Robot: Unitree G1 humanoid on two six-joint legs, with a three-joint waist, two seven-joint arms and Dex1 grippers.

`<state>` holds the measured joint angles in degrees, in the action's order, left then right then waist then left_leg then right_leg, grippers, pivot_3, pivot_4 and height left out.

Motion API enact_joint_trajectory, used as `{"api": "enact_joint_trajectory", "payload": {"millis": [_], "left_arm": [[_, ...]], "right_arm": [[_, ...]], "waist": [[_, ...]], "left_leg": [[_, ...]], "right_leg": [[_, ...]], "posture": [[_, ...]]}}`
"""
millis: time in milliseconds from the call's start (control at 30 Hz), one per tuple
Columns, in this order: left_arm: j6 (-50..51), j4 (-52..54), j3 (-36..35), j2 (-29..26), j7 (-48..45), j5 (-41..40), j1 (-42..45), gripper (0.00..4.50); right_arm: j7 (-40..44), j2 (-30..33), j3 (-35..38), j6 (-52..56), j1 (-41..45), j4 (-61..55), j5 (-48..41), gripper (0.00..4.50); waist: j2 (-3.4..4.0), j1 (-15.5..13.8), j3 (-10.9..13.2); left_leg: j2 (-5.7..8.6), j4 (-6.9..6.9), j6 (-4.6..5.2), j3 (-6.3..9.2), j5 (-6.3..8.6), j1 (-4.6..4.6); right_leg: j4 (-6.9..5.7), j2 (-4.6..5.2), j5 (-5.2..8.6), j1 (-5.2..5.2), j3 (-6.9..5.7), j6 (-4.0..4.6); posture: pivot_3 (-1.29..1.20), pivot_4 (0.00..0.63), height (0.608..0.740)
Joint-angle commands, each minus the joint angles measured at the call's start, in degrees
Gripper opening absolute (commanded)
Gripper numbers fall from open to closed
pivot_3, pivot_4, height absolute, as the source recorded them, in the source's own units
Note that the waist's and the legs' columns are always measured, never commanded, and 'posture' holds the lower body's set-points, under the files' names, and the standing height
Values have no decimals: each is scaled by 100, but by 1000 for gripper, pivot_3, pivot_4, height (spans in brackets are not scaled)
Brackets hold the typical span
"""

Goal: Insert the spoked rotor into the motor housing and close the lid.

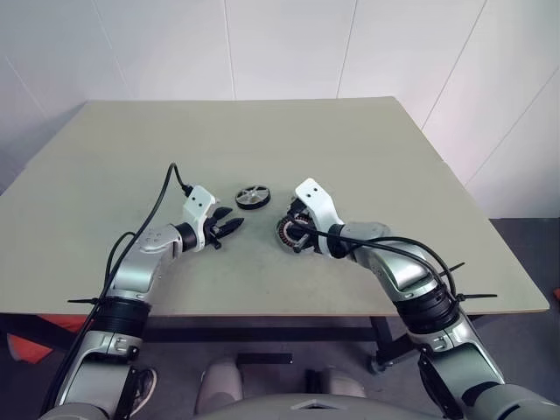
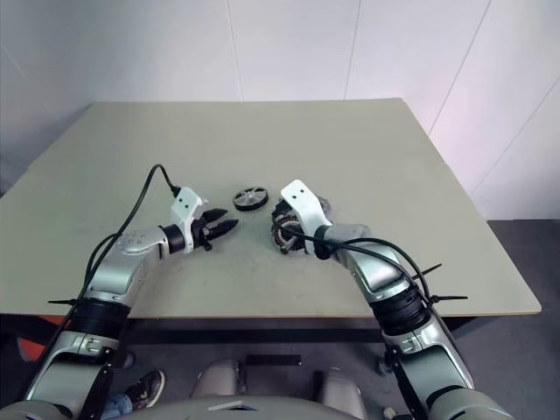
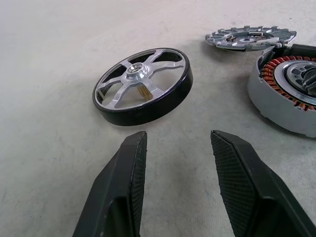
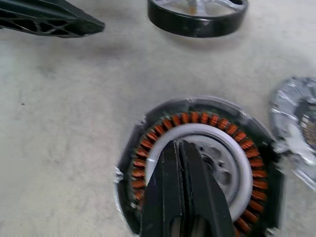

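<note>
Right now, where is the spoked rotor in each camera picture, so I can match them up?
Left eye: spoked rotor mid-table, between the grippers.
Right eye: rotor, same spot.
Left wrist: rotor ahead of the open left gripper.
Right wrist: rotor, cut off by the frame edge.
Shared landmark: motor housing, beside the rotor.

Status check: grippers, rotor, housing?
Left gripper open, empty, facing the spoked rotor. Right gripper shut over the motor housing. Lid lies beside housing. Nothing blocking.

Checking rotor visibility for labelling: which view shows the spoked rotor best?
Left wrist view: the whole spoked rotor lies close, spokes clear. Right wrist view cuts it at the edge; head views show it small.
</note>
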<state>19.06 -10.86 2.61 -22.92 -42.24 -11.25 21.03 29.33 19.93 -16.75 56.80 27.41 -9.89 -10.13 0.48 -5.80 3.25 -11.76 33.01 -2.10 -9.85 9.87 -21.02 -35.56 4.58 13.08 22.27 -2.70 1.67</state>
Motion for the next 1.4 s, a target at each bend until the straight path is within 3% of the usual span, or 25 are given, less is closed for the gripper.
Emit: {"api": "enact_joint_trajectory", "payload": {"millis": [33, 400, 833, 1100, 1400], "left_arm": [[-156, 21, -31, 4, -8, -8, 164, 2177], [-219, -88, -6, 11, -61, 7, 232, 2177], [-215, -122, -35, -12, -98, 33, 243, 2177], [-204, -109, -54, -27, -91, 25, 228, 2177], [-158, -150, -108, 36, -53, -47, 248, 2177]], "right_arm": [[-45, 171, 347, 64, 215, -345, -31, 24], [-117, 281, 355, 159, -92, -513, -58, 24], [-97, 211, 384, 220, 219, -658, -106, 24], [-209, 41, 25, 219, -284, -469, -25, 24], [-149, 144, 275, 160, -51, -689, -98, 24]], "waist": [[0, 2, 0], [0, 3, 0], [0, 5, 0], [1, 5, 0], [0, 8, -1]], "left_leg": [[0, 0, 0, 0, 0, 0], [-1, 0, 0, 0, 0, -2], [-1, 0, 0, 0, 0, -2], [-1, -1, 0, 0, 0, -2], [-1, 0, -1, 0, -1, 3]], "right_leg": [[0, 0, 0, 0, 0, 0], [1, -2, 0, 2, 0, 0], [-1, -2, 0, 3, 0, 0], [0, -2, 0, 3, 0, 0], [-1, -1, 1, 0, 1, -1]], "posture": [[0, 0, 740], [0, 0, 740], [0, 0, 740], [0, 0, 740], [0, 0, 740]]}}
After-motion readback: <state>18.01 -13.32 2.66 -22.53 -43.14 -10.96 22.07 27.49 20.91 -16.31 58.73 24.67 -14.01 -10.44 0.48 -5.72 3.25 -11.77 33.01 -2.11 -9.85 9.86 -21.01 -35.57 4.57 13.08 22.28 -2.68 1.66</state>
